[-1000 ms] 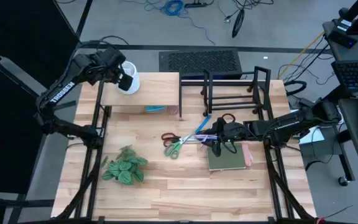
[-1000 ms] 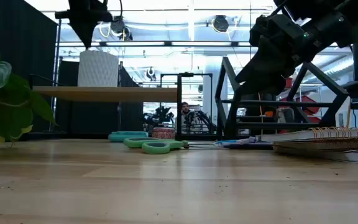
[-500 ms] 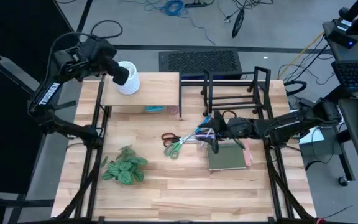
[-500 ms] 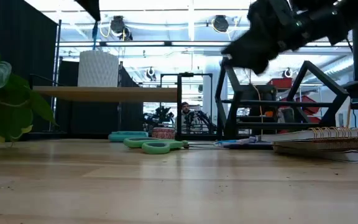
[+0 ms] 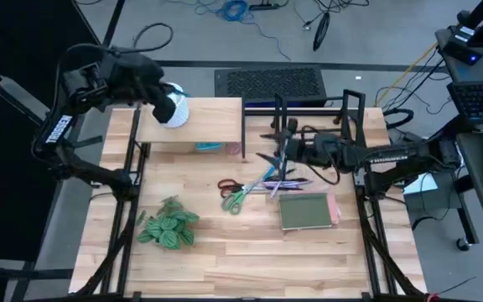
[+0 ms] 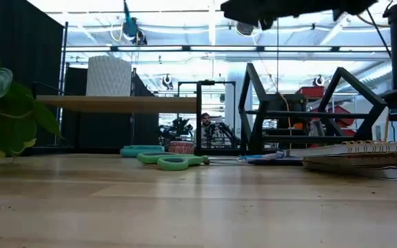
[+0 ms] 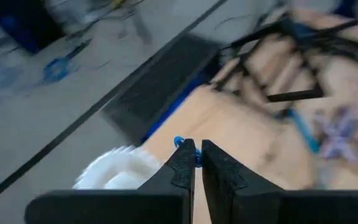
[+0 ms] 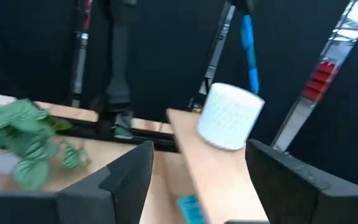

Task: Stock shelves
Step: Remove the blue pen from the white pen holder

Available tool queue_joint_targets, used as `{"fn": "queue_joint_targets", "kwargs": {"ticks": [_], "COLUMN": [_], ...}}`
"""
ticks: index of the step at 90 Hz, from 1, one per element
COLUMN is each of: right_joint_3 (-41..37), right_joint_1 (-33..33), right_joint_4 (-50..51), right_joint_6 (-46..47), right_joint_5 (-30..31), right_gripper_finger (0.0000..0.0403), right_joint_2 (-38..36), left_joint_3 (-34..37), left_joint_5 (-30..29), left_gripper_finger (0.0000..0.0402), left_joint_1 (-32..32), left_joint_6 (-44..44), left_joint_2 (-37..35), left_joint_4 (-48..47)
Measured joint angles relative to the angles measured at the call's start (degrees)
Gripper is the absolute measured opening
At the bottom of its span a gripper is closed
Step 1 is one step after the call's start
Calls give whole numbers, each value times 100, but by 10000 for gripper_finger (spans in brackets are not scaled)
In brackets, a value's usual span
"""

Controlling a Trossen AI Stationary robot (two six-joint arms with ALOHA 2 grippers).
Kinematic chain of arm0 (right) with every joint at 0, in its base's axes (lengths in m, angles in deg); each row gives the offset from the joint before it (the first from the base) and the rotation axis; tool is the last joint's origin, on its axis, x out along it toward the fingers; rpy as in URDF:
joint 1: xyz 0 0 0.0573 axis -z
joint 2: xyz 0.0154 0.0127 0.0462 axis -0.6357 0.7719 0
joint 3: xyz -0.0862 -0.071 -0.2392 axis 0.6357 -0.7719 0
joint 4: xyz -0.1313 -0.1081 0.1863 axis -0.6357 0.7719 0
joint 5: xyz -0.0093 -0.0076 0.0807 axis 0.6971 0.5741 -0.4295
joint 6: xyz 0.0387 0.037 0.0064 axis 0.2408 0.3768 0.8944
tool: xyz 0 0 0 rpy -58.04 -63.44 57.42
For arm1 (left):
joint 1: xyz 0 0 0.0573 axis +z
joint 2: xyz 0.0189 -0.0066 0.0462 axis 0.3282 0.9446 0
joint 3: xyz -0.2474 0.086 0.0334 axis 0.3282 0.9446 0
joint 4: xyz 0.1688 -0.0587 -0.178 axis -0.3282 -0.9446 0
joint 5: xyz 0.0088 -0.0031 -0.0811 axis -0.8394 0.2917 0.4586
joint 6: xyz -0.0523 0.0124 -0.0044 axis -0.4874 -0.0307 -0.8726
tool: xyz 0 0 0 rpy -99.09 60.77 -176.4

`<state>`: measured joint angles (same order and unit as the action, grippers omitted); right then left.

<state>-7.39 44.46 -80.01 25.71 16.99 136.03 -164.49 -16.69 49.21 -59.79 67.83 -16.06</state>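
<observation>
Pale-wood riser shelf (image 5: 193, 120) at back left of surface (image 5: 225, 252); black wire rack (image 5: 313, 117) just beside it, to its right. White cup (image 5: 173, 104) on the riser. Left gripper (image 5: 163, 99), fingers (image 7: 182, 168) clenched on a blue pen (image 6: 127, 18), now raised above the cup. Right gripper (image 5: 277, 153), fingers released, has lifted off the pens toward the rack.

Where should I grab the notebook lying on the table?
Likely the notebook by its spiral-bound edge, coming in from above. It lies flat on the table, so only an edge gives the fingers something to pinch, and the spiral stands proud.
</observation>
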Motion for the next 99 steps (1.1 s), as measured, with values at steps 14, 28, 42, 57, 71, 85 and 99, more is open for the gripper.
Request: {"fn": "queue_joint_targets", "kwargs": {"ticks": [14, 28, 42, 57, 71, 85, 99], "right_joint_3": [658, 1311, 1922, 2105, 2105, 2105, 2107], "right_joint_1": [110, 101, 103, 103, 96, 92, 98], "right_joint_4": [505, 1102, 1916, 2334, 2530, 2864, 3339], "right_joint_6": [0, 8, 4, 57, 185, 158, 70], "right_joint_5": [-122, -193, -142, -140, -175, -180, -149], "right_gripper_finger": [240, 233, 216, 202, 174, 62, 20], "right_joint_2": [433, 982, 1163, 1157, 1169, 1137, 915], "left_joint_3": [-4, -4, -4, -2, -2, -2, -2], "left_joint_5": [1020, 1311, 1321, 1320, 1306, 1263, 1021], "left_gripper_finger": [5, 5, 5, 5, 5, 6, 6], "left_joint_1": [-464, -1064, -1515, -1869, -2007, -2004, -1996], "left_joint_6": [260, 431, 454, 593, 700, 700, 698], "left_joint_2": [147, 556, 992, 1311, 1443, 1453, 1451], "left_joint_4": [534, 880, 903, 1124, 1401, 1393, 1358]}}
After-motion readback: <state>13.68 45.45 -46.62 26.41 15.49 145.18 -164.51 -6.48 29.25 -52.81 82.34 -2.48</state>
